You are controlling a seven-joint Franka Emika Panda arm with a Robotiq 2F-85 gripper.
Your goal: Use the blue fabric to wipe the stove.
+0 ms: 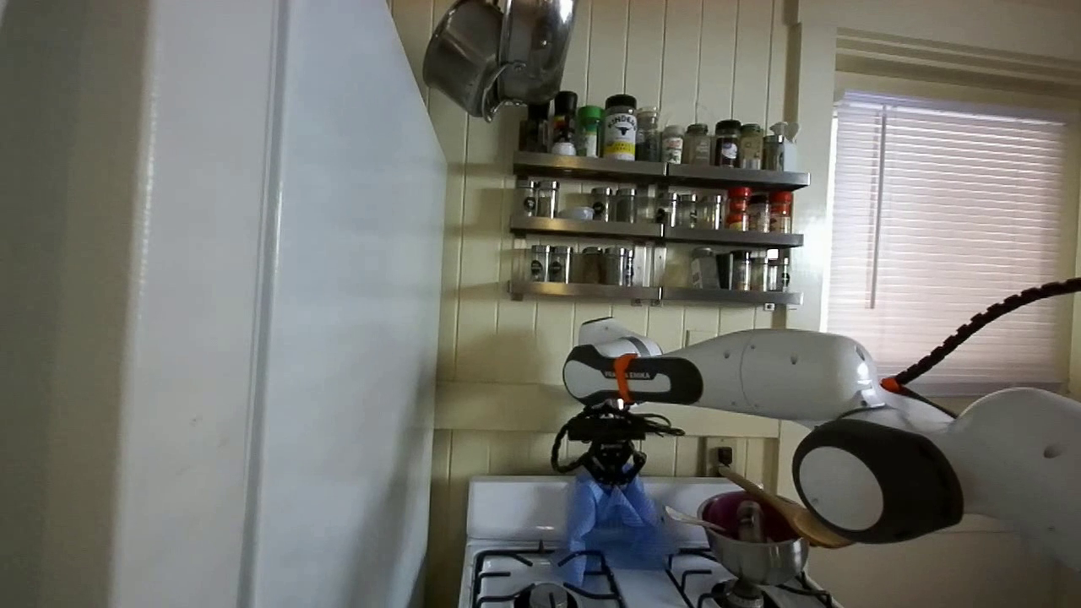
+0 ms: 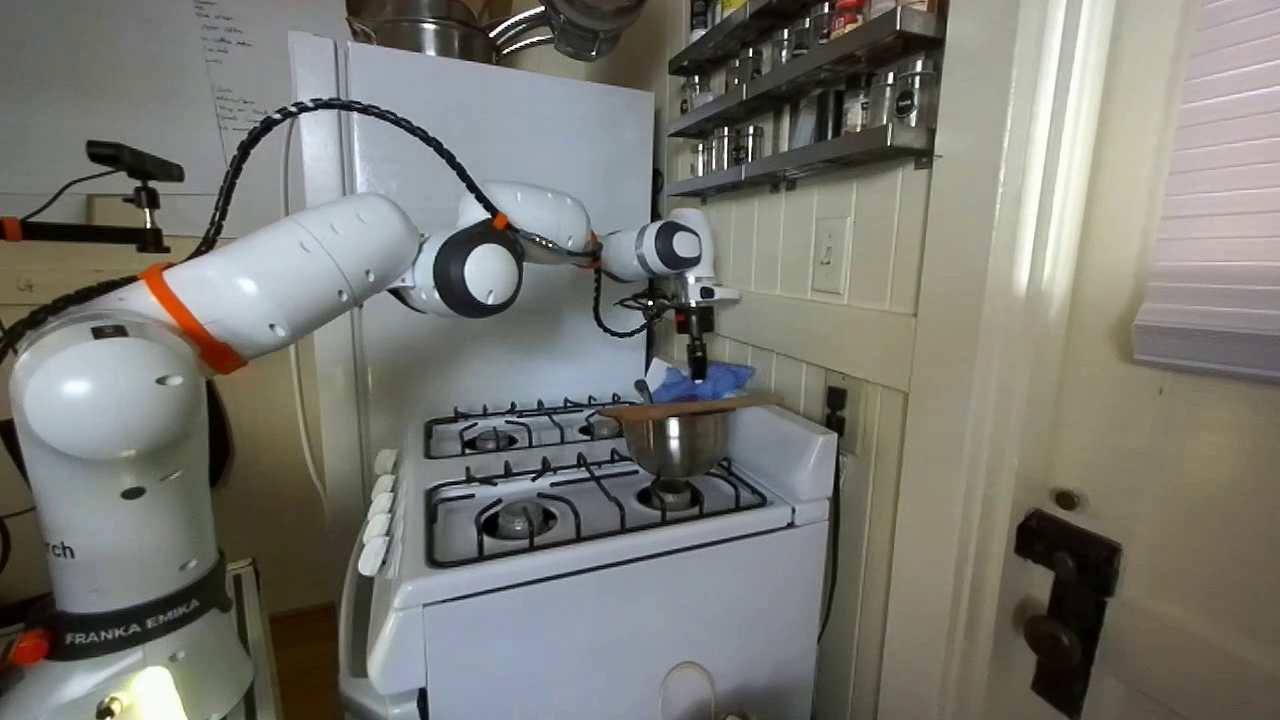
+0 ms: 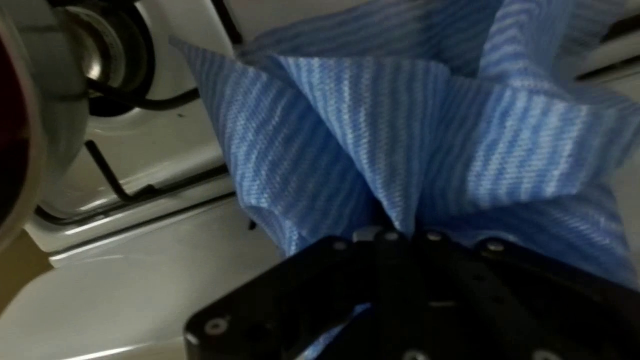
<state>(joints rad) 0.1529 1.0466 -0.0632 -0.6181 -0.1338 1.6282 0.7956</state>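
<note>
The blue striped fabric [image 3: 360,115] hangs bunched and creased from my gripper [image 3: 407,237], whose fingers are shut on it. In an exterior view the gripper [image 1: 615,477] points down over the back of the white stove [image 1: 513,507], and the fabric [image 1: 621,515] drapes down before the backguard toward the burner grates. The other exterior view shows the gripper [image 2: 697,372] behind a bowl, with part of the fabric [image 2: 722,380] visible above the stove [image 2: 620,620]. I cannot tell whether the fabric's lower edge touches the stove top.
A metal bowl [image 2: 680,447] with a wooden spoon [image 2: 690,407] across it stands on a back burner, close beside the fabric. Black grates [image 2: 545,470] cover the burners. A white fridge [image 1: 355,338] stands beside the stove. Spice shelves [image 1: 591,226] and pots [image 1: 507,59] are above.
</note>
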